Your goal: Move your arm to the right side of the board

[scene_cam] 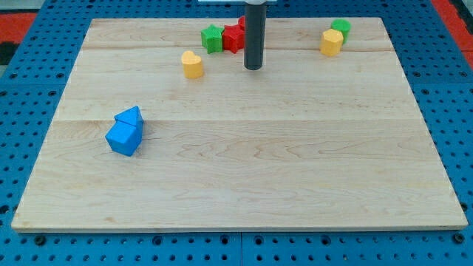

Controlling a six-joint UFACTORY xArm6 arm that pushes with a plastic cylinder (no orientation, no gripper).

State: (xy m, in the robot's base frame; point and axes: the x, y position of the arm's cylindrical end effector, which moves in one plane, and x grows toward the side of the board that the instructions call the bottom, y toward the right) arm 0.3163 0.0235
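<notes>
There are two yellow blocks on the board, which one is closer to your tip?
The yellow block left of my tip, standing alone. The other yellow block sits farther off toward the view's top right, touching a green block.

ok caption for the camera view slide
My tip rests near the board's top centre, just right of the red block.

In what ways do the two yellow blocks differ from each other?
The left yellow block stands alone, apart from any other block; the right yellow block sits against a green block. The left one has a rounded, heart-like top; the right one looks more like a hexagonal prism. The left one lies nearer my tip, to the view's left of it; the right one lies farther, to the view's right. Both are yellow, similar in size, near the view's top.
</notes>
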